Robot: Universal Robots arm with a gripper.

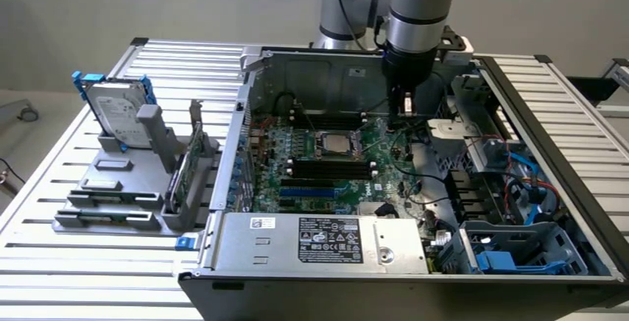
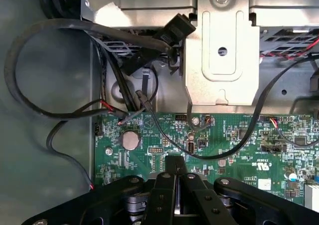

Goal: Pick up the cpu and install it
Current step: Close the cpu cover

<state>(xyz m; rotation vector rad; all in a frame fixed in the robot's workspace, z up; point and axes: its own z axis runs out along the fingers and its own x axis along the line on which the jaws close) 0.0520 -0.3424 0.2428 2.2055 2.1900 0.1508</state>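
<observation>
Silver-grey cpu [image 1: 332,143] seems to lie in the black-framed socket [image 1: 316,144] mid-board; the fingers [image 1: 406,107] are clenched on nothing, apart from it.
They hang over the green board [image 1: 388,181], toward the exterior view's right and farther back than the socket, close to a metal bracket [image 2: 222,50] and loose black cables [image 2: 60,28]. Outside the case [image 1: 228,166], on the slatted surface [image 1: 79,269] at the exterior view's left, a hard drive [image 1: 120,118] stands upright in a grey stand [image 1: 108,188].
</observation>
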